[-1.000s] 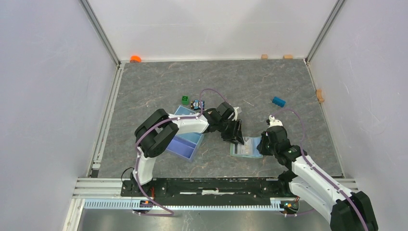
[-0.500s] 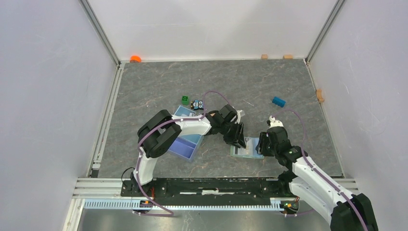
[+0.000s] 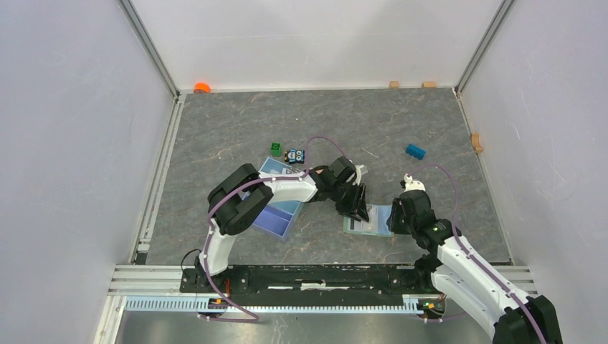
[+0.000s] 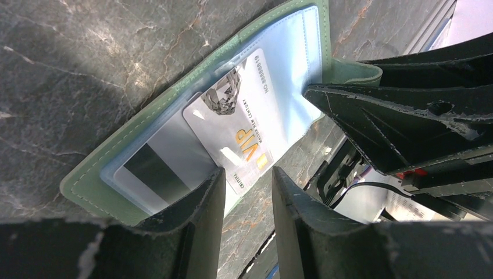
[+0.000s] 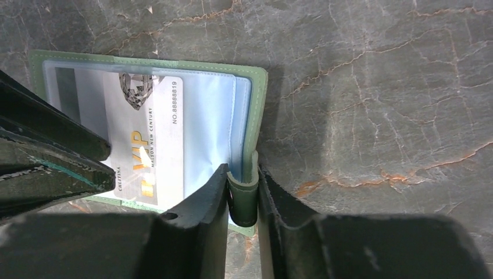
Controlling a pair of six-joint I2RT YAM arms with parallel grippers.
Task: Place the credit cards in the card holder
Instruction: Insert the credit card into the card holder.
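Note:
The sage-green card holder (image 3: 373,221) lies open on the table between my grippers. A whitish VIP credit card (image 4: 244,128) lies across its pale blue slotted inside, one end near the wallet's edge. A second card with a dark stripe (image 4: 154,171) sits in a clear pocket beside it. My left gripper (image 4: 249,174) is open a little and empty, its tips at the VIP card's end. My right gripper (image 5: 243,174) is shut on the wallet's snap tab (image 5: 244,197). Both cards show in the right wrist view too, the VIP card (image 5: 151,139) and the striped one (image 5: 64,87).
A light blue compartment tray (image 3: 276,211) lies under the left arm. A green block (image 3: 276,148), a small blue-black item (image 3: 294,155) and a blue block (image 3: 414,151) lie farther back. An orange piece (image 3: 202,87) and wooden blocks (image 3: 429,84) sit by the walls.
My left gripper has moved a little toward the near right, onto the wallet. My right gripper and the wallet have barely moved.

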